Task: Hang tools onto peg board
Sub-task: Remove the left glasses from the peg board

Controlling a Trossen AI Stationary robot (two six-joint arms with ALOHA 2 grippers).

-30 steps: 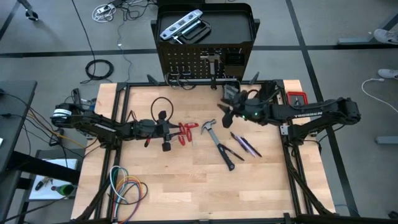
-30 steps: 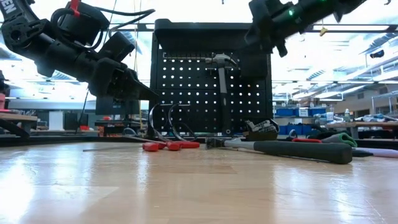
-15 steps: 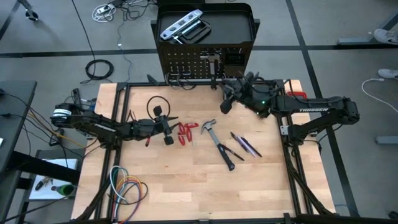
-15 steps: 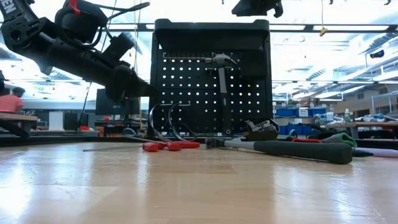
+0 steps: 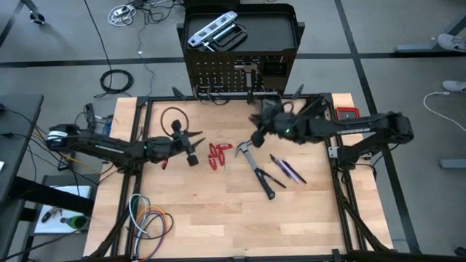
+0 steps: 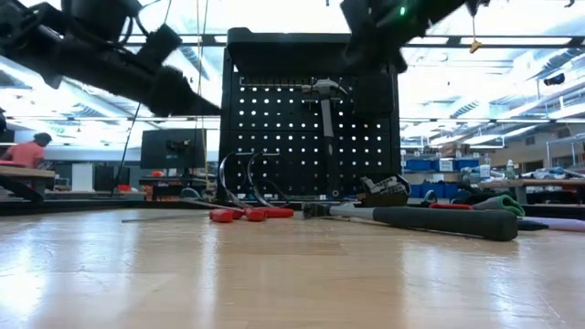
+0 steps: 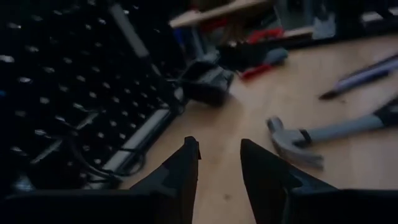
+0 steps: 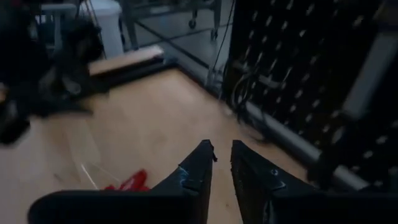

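Note:
The peg board point(image 5: 240, 73) stands upright at the table's far edge, and a hammer point(image 6: 324, 128) hangs on it by its head. A silver level point(image 5: 211, 30) and a black C-clamp point(image 5: 228, 36) lie in the stand's top tray. On the table lie red-handled drivers point(image 5: 216, 155), a second hammer point(image 5: 256, 167) and dark screwdrivers point(image 5: 288, 169). My left gripper point(image 5: 191, 149) point(image 7: 219, 155) hovers open, left of the red-handled drivers. My right gripper point(image 5: 255, 138) point(image 8: 221, 152) hovers above that hammer's head, with a narrow gap and nothing between its fingers.
A coil of coloured cables point(image 5: 148, 218) lies at the near left corner, and a black cable loop point(image 5: 172, 116) at the far left. A red-rimmed thing point(image 5: 348, 114) sits at the far right corner, and a small black box point(image 7: 205, 84) at the board's foot.
My left gripper has risen and tipped up toward level, drawing back a little toward the table's left edge. My right gripper went up toward the peg board, then came back down toward the near edge, over the hammer on the table. No tool has moved.

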